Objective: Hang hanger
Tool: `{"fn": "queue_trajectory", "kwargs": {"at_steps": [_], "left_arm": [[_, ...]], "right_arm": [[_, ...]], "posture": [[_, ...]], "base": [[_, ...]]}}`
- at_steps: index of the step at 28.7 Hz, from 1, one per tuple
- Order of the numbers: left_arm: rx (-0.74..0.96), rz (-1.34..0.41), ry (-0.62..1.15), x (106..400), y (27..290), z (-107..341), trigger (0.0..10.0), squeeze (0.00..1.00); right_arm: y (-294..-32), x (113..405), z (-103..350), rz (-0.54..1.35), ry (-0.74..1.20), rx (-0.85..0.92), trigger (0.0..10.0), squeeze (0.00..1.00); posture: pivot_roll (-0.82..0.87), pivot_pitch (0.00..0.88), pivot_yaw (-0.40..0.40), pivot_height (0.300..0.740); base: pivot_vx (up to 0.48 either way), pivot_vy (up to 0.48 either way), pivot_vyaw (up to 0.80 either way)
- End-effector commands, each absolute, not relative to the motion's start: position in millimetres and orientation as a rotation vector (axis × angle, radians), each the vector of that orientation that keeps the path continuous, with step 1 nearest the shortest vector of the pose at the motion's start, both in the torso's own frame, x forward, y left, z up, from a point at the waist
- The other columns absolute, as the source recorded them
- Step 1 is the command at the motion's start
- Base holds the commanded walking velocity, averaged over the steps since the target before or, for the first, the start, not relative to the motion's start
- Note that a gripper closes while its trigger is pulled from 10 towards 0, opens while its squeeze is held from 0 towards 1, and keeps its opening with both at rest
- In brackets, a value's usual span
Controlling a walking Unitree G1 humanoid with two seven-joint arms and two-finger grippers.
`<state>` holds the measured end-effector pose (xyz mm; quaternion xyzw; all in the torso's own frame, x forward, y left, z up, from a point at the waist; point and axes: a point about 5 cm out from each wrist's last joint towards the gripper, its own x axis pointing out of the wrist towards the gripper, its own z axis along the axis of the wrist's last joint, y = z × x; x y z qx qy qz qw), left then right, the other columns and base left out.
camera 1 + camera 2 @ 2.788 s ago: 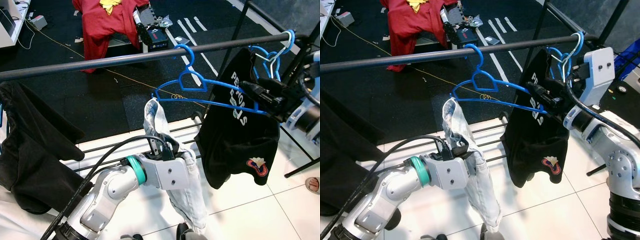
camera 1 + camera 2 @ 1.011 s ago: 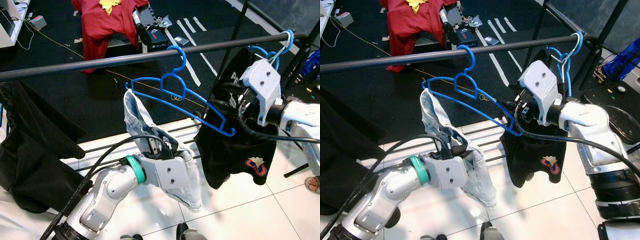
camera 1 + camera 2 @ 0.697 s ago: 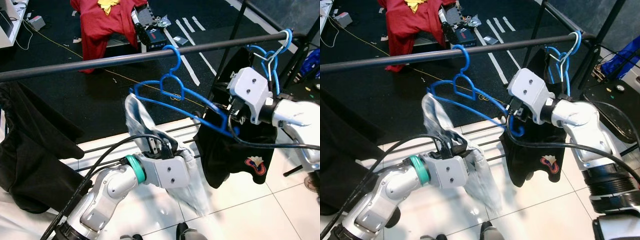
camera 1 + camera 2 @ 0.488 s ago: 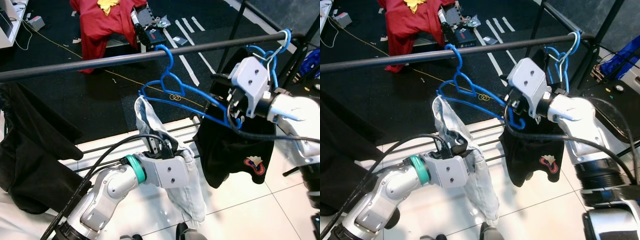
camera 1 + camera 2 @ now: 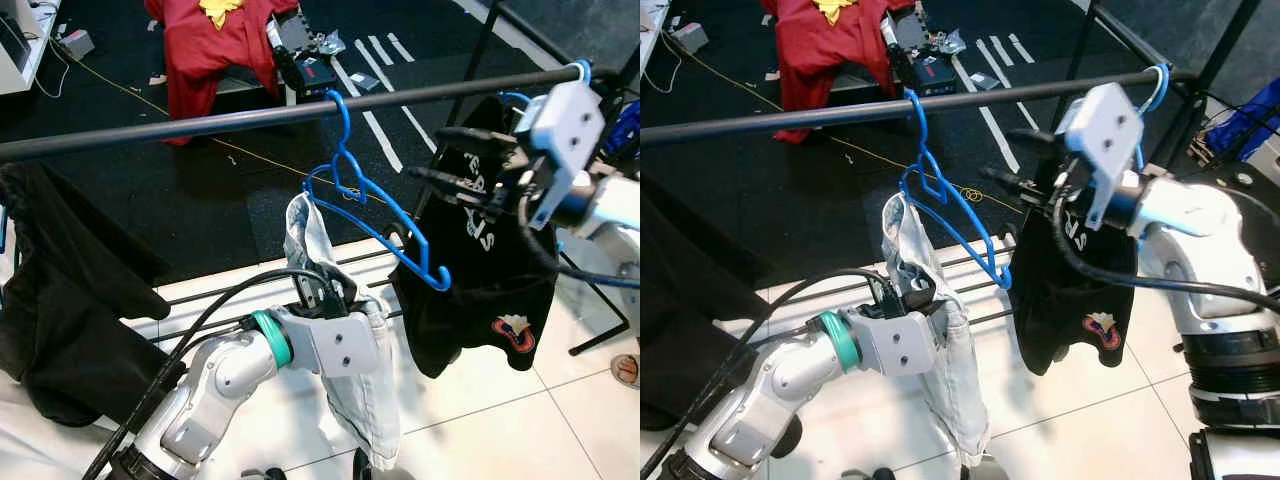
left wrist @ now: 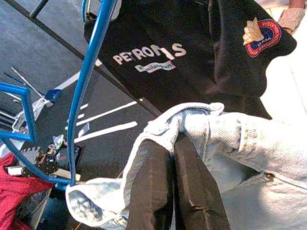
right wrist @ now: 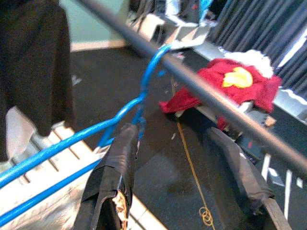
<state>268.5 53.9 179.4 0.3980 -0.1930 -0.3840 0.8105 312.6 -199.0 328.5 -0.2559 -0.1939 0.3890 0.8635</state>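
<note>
Overhead, long dark metal clothes rail [image 5: 200, 122] running across the scene, above black floor matting and white floor tiles [image 5: 520, 430]. At far left, bulky black garment [image 5: 60, 290] drooping from the rail. Toward the right end, black T-shirt with white lettering and a red-and-gold badge [image 5: 480, 290] hung on the same rail, near the upright black post. Far behind, red garment with a yellow emblem [image 5: 215, 45] draped over a low stand on the matting.

Centre: blue plastic clothes hanger [image 5: 375, 225], hook looped over the rail, body turned nearly edge-on and sloping down toward the black T-shirt. Pale blue denim garment [image 5: 345, 330] held up by the left pincer, waistband at one end of the hanger, and trailing down to the tiles.

Left pincer [image 6: 173, 184] clenched on a fold of the pale denim, fingers pressed together with cloth between them, low beneath the hanger. Right pincer [image 7: 184, 179] released, fingers spread wide, held just beside the hanger below the rail, one finger [image 7: 112, 177] close against the blue wire, contact impossible to tell.
</note>
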Motion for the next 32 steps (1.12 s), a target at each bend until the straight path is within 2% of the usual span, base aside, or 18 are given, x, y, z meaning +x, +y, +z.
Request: {"fn": "queue_trajectory", "kwargs": {"at_steps": [1, 2, 3, 5, 6, 9, 11, 17, 20, 28, 32], "left_arm": [[0.848, -0.831, -0.426, 264.7, 51.1, 179.7, 10.0, 0.0], [0.848, -0.835, -0.43, 265.6, 50.0, 180.5, 10.0, 0.0], [0.848, -0.835, -0.43, 265.6, 50.0, 180.5, 10.0, 0.0], [0.849, -0.842, -0.433, 265.9, 49.8, 180.7, 10.0, 0.0], [0.849, -0.842, -0.433, 265.9, 49.8, 180.7, 10.0, 0.0], [0.852, -0.849, -0.437, 266.6, 49.4, 181.7, 10.0, 0.0], [0.852, -0.849, -0.437, 266.6, 49.4, 181.7, 10.0, 0.0], [0.857, -0.839, -0.436, 266.5, 50.8, 182.9, 10.0, 0.0], [0.858, -0.834, -0.433, 265.7, 51.8, 182.3, 10.0, 0.0], [0.849, -0.82, -0.423, 264.1, 51.6, 180.0, 10.0, 0.0], [0.846, -0.824, -0.428, 264.8, 49.5, 180.4, 10.0, 0.0]], "right_arm": [[-202.2, 309.4, 331.0, 0.793, -0.427, -0.503, 10.0, 0.0], [-209.8, 313.0, 334.3, 0.702, -0.455, -0.331, 10.0, 0.0], [-209.8, 313.0, 334.3, 0.702, -0.455, -0.331, 10.0, 0.0], [-203.6, 321.3, 327.6, 0.666, -0.431, -0.174, 10.0, 0.0], [-203.6, 321.3, 327.6, 0.666, -0.431, -0.174, 10.0, 0.0], [-174.3, 334.1, 305.7, 0.74, -0.294, -0.009, 10.0, 0.0], [-174.3, 334.1, 305.7, 0.74, -0.294, -0.009, 10.0, 0.0], [-145.8, 344.2, 279.3, 0.899, -0.069, -0.003, 10.0, 0.0], [-141.2, 343.1, 276.9, 0.914, -0.048, -0.018, 10.0, 0.0], [-140.8, 336.1, 282.1, 0.944, -0.065, -0.033, 10.0, 0.0], [-141.9, 322.1, 306.9, 1.03, -0.215, 0.033, 10.0, 0.0]], "posture": [[-0.2, 0.177, 0.066, 0.74], [-0.2, 0.177, 0.069, 0.74], [-0.2, 0.177, 0.069, 0.74], [-0.2, 0.175, 0.084, 0.74], [-0.2, 0.175, 0.084, 0.74], [-0.19, 0.176, 0.09, 0.74], [-0.19, 0.176, 0.09, 0.74], [-0.17, 0.175, 0.069, 0.74], [-0.17, 0.175, 0.069, 0.74], [-0.18, 0.175, 0.051, 0.74], [-0.18, 0.172, 0.052, 0.74]], "base": [[0.0, 0.0, 0.0], [0.0, 0.0, 0.0], [0.0, 0.0, 0.0], [0.0, 0.0, 0.0], [0.0, 0.0, 0.0], [0.0, 0.0, 0.0], [0.0, 0.0, 0.0], [0.0, 0.0, 0.0], [0.0, 0.0, 0.0], [0.0, 0.0, 0.0], [0.0, 0.0, 0.0]]}}
